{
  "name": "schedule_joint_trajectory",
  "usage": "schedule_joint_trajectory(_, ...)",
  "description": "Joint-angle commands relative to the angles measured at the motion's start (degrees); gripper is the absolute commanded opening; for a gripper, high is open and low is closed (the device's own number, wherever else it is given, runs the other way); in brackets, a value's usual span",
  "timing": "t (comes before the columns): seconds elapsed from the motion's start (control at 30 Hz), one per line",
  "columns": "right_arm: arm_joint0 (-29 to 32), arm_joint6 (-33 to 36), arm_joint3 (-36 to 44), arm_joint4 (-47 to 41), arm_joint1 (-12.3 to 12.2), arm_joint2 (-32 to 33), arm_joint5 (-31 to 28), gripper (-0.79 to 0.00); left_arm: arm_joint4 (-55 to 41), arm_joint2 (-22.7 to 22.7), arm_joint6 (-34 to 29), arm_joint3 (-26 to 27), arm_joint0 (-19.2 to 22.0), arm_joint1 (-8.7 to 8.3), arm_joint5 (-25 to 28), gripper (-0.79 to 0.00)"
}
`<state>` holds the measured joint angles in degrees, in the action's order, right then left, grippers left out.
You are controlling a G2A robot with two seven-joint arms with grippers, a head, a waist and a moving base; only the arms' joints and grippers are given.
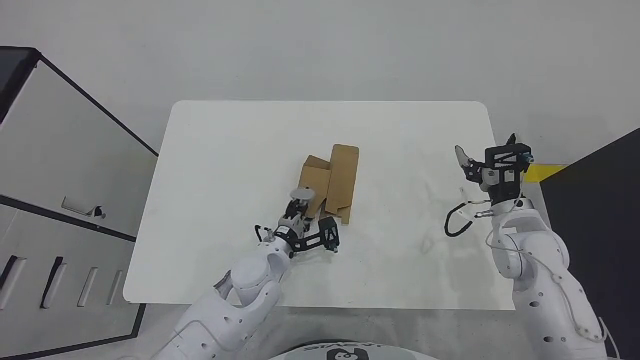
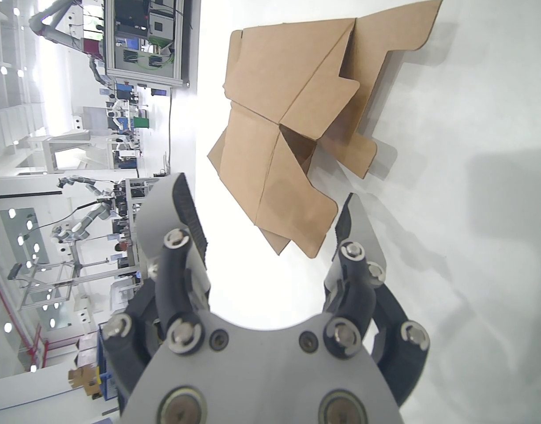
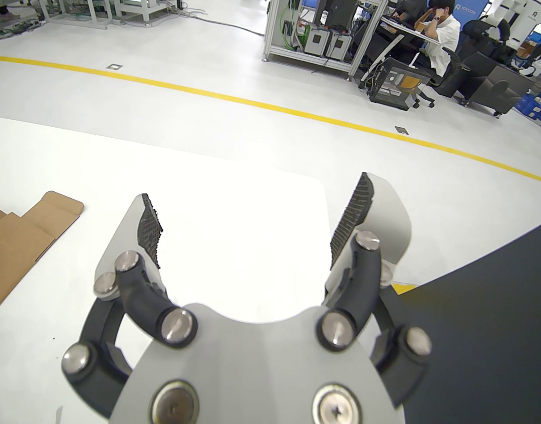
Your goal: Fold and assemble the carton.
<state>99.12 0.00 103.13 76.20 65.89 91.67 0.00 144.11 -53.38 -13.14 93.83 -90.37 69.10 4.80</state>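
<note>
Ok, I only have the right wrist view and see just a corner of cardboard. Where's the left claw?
Observer: The left claw is at the carton, open, with the carton's near flap between its fingers, not clamped.
Operator: Is the carton folded up yet?
Observer: No. It lies near the middle of the table, flaps spread out and one panel lifted, leaving a dark gap beneath.
Operator: And my right claw relative to it?
Observer: In the top view the right claw sits open near the table's right edge, well apart from the carton.
</note>
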Motion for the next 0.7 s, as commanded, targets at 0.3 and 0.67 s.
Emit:
schedule_joint_trajectory(0.3, 0.00, 0.00, 0.00, 0.00, 0.00, 0.00, 0.00, 0.000, -0.20, 0.06, 0.69, -1.28, 0.32, 0.35, -0.23, -0.332)
schedule_joint_trajectory(0.67, 0.00, 0.00, 0.00, 0.00, 0.00, 0.00, 0.00, 0.000, -0.19, 0.35, 1.81, -2.39, 0.71, 0.70, -0.54, -0.342)
